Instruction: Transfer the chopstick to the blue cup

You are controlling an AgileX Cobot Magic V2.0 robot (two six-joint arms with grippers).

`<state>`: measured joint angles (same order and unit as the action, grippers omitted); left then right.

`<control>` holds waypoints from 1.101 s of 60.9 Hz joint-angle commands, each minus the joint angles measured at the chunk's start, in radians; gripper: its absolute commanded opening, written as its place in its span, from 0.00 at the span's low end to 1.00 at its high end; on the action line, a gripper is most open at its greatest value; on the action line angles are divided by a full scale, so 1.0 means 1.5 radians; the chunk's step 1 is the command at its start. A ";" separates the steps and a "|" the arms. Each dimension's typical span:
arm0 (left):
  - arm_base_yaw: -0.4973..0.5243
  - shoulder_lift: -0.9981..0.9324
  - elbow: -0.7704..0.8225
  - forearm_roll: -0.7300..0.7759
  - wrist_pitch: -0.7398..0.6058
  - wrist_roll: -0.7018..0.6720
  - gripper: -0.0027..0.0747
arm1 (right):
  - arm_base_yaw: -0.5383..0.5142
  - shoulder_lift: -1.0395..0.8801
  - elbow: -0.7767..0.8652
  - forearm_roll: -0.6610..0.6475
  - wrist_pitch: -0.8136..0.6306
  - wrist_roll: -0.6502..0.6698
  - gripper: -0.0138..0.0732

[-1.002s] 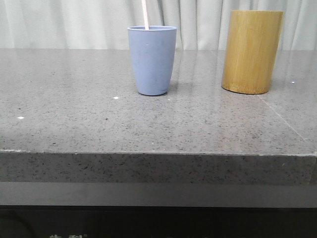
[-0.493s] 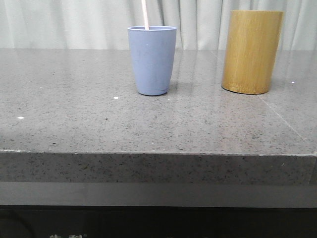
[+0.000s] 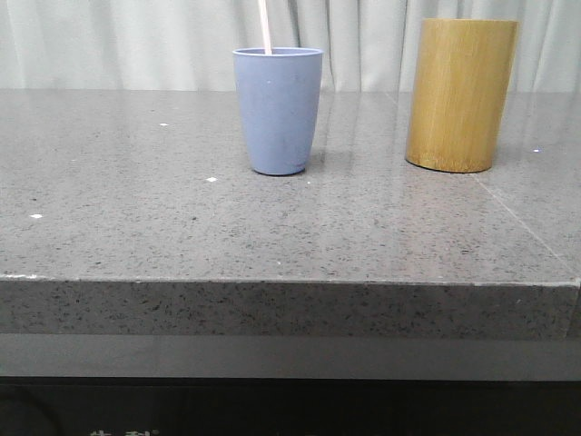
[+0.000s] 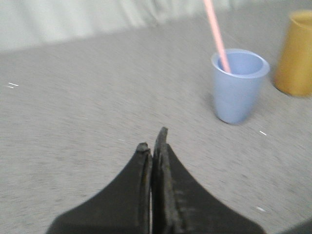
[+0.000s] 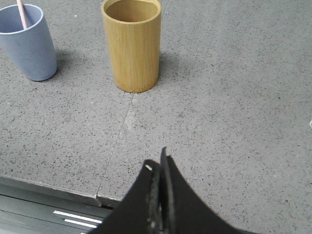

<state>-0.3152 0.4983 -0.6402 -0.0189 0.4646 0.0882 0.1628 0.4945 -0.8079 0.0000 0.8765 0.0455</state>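
The blue cup (image 3: pixel 279 109) stands upright at the middle back of the grey stone table. A thin pale pink chopstick (image 3: pixel 265 25) stands in it, leaning against the rim and rising out of the top of the view. Both show in the left wrist view, cup (image 4: pixel 237 92) and chopstick (image 4: pixel 215 30), and in the right wrist view, cup (image 5: pixel 28 46) and chopstick (image 5: pixel 21 13). My left gripper (image 4: pixel 152 142) is shut and empty, well short of the cup. My right gripper (image 5: pixel 158 161) is shut and empty near the table's front edge. Neither gripper shows in the front view.
A tall tan bamboo holder (image 3: pixel 461 95) stands to the right of the blue cup; the right wrist view shows it (image 5: pixel 131 44) with nothing visible inside. The table's front edge (image 3: pixel 290 282) runs across. A seam (image 5: pixel 119 139) crosses the stone.
The cup, chopstick and bamboo holder have not moved. A small white light speck has appeared on the table at the left.
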 commanded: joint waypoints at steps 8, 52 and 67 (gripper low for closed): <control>0.093 -0.176 0.180 -0.011 -0.202 0.000 0.01 | -0.004 0.003 -0.014 0.000 -0.044 -0.004 0.08; 0.154 -0.352 0.434 -0.076 -0.344 0.000 0.01 | -0.004 0.004 -0.014 0.000 -0.042 -0.004 0.08; 0.154 -0.351 0.434 -0.045 -0.340 -0.052 0.01 | -0.004 0.004 -0.014 0.000 -0.042 -0.004 0.08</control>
<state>-0.0857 -0.0040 0.0019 -0.1156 0.0369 0.0542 0.1628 0.4927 -0.8079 0.0000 0.8791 0.0455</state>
